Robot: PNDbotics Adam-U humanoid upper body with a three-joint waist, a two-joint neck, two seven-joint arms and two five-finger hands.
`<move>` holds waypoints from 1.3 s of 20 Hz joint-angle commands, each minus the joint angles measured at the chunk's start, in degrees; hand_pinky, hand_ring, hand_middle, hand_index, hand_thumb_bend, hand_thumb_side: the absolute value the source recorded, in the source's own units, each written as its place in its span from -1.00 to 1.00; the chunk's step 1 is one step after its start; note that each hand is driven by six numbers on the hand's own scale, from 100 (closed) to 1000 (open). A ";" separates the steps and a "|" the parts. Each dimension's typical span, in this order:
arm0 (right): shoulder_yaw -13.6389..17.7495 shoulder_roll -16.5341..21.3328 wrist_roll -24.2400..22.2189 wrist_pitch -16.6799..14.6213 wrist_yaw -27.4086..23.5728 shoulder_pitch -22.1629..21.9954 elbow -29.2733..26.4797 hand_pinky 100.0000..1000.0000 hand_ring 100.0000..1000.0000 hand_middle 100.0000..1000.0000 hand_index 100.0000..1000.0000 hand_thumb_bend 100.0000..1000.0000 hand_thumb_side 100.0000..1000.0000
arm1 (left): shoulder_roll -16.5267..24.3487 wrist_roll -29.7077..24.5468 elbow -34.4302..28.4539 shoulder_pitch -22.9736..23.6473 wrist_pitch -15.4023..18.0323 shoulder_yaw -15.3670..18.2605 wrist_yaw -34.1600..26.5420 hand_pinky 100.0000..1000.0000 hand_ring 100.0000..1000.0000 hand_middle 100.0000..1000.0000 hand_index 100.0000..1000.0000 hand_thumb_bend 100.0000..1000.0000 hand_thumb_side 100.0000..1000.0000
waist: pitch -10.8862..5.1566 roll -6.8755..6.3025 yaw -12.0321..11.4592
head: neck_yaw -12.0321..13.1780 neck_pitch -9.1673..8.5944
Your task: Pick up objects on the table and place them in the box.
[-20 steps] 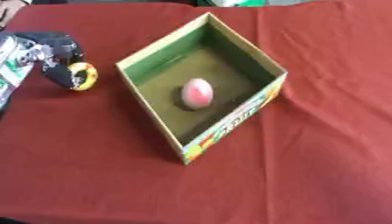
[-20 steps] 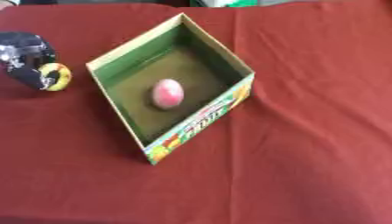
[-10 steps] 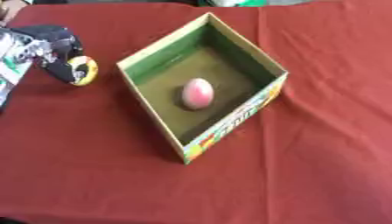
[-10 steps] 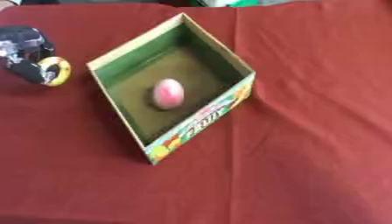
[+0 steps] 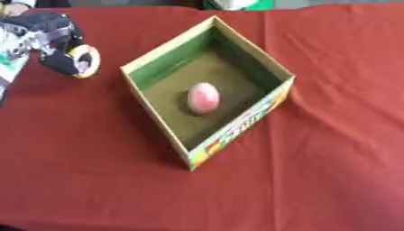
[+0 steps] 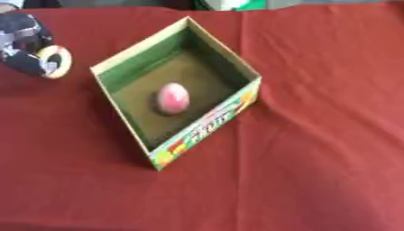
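Left arm mostly cut off at the 9–10 o'clock edge of the left eye view; only the left hand [image 5: 49, 40] and a bit of silver-white forearm show. Right eye view crops the hand harder still, at the frame's left edge. Individual fingers blur into one black mass.

Left hand sits at about 10 o'clock from the box [image 5: 158, 67], near it but apart, above the red tablecloth [image 5: 315, 171]. Fingers curled, clamped on a yellow ring-shaped object [image 5: 85, 61]. The ring is tilted on edge, its pale centre facing toward 3 o'clock. Little of it is covered by the fingers; what it is cannot be made out. Whether the ring touches the cloth cannot be told. A faint shadow lies below the hand.

Box: open-topped, green inner walls, brownish floor, turned like a diamond with one corner at 12 o'clock and one at 6. Colourful print on the outer wall facing 4–5 o'clock, lettering unreadable in the left eye view.

Pink ball-shaped object [image 6: 173, 97] lies on the box floor, near the middle.

Something green and white [image 5: 236, 4] is cut off at the 12 o'clock edge.

Right hand shows in neither view.
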State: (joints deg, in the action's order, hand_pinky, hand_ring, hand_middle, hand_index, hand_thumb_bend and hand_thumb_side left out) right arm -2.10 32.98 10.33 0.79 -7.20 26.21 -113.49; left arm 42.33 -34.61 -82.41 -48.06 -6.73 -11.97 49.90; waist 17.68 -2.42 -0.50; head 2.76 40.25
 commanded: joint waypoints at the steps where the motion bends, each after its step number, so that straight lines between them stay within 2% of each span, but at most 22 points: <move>1: 0.85 0.82 0.25 0.08 -0.41 0.57 -1.10 0.67 0.60 0.40 0.75 -1.00 0.36 | 1.66 1.26 -5.45 -2.45 -0.46 2.14 -2.10 -0.40 -0.24 -0.28 -0.15 -1.00 -0.48 | -1.61 -0.15 -0.24 | -1.47 -0.31; 8: 0.61 0.81 0.10 0.03 -0.89 1.26 -1.10 0.66 0.60 0.40 0.75 -1.00 0.35 | -0.32 1.41 -13.93 -5.05 -0.26 1.15 -6.27 -0.40 -0.25 -0.29 -0.16 -1.00 -0.44 | -1.99 -0.34 -0.23 | -2.93 -0.98; 9: 0.61 0.77 0.12 0.04 -0.96 1.34 -1.10 0.66 0.60 0.40 0.75 -1.00 0.35 | -0.81 1.51 -14.81 -5.47 -0.26 0.94 -6.71 -0.41 -0.26 -0.29 -0.16 -1.00 -0.33 | -2.02 -0.34 -0.17 | -2.91 -1.12; 10: 0.60 0.72 0.13 0.05 -1.03 1.42 -1.10 0.66 0.60 0.40 0.75 -1.00 0.35 | -1.36 1.62 -15.71 -5.94 -0.24 0.69 -7.13 -0.41 -0.26 -0.29 -0.17 -1.00 -0.43 | -2.06 -0.34 -0.11 | -2.87 -1.23; 11: 0.60 0.68 0.14 0.06 -1.09 1.50 -1.10 0.66 0.60 0.40 0.75 -1.00 0.35 | -1.86 1.77 -16.49 -6.33 -0.26 0.49 -7.44 -0.41 -0.26 -0.30 -0.17 -1.00 -0.42 | -2.08 -0.35 -0.06 | -2.81 -1.30; 15: 0.56 0.46 0.15 0.09 -1.39 1.91 -1.10 0.66 0.60 0.40 0.75 -1.00 0.34 | -4.46 6.91 -19.88 -7.18 0.05 -0.49 -9.55 -0.45 -0.31 -0.32 -0.20 -1.00 -0.33 | -2.10 -0.34 0.01 | -2.59 -1.48; 20: 0.48 0.35 -0.01 0.12 -1.50 2.18 -1.10 0.66 0.60 0.40 0.75 -1.00 0.34 | -6.19 15.25 -20.03 -6.84 1.17 -3.69 -14.52 -0.44 -0.32 -0.34 -0.22 -1.00 -0.31 | -1.89 -0.44 0.04 | -2.47 -1.37; 26: 0.52 0.14 0.05 0.11 -1.55 2.50 -1.10 0.66 0.61 0.40 0.75 -1.00 0.34 | -9.16 15.79 -16.48 -7.42 4.12 -7.52 -15.34 -0.42 -0.30 -0.33 -0.21 -1.00 -0.37 | -1.65 -0.54 0.08 | -2.26 -1.01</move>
State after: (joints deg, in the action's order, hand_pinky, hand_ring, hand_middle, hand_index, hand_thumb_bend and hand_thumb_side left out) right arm -2.13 32.41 10.36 0.84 -8.21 27.79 -113.49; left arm 33.07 -18.93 -99.08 -54.06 -3.23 -19.35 34.61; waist 17.00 -3.10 -0.43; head 0.38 39.27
